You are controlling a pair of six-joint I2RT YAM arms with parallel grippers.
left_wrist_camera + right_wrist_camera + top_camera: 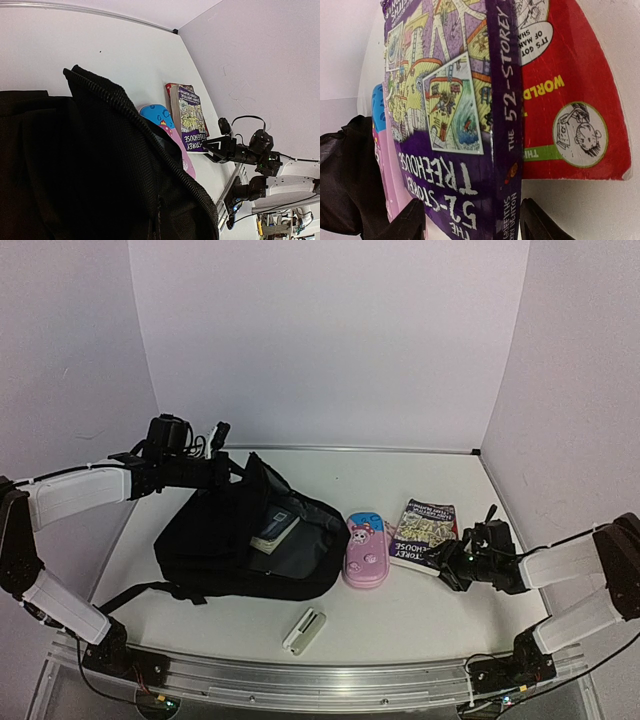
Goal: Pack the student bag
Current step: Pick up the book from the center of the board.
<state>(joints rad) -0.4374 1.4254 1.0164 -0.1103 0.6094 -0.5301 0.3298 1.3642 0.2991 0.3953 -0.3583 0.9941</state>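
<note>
Black student bag (215, 540), pink-and-blue case (365, 550), purple book (425, 530), red book (570, 100).

Robot lab booth
Plain white walls (330, 340) box in a white table (420, 615) — aluminium mounting rail (330, 677) along its edge.

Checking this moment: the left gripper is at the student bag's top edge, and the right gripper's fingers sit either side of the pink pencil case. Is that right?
One thing is wrong. The right gripper has its fingers either side of the purple book, not the pink pencil case, which lies between that book and the student bag. The right wrist view shows this. The rest stands.
</note>
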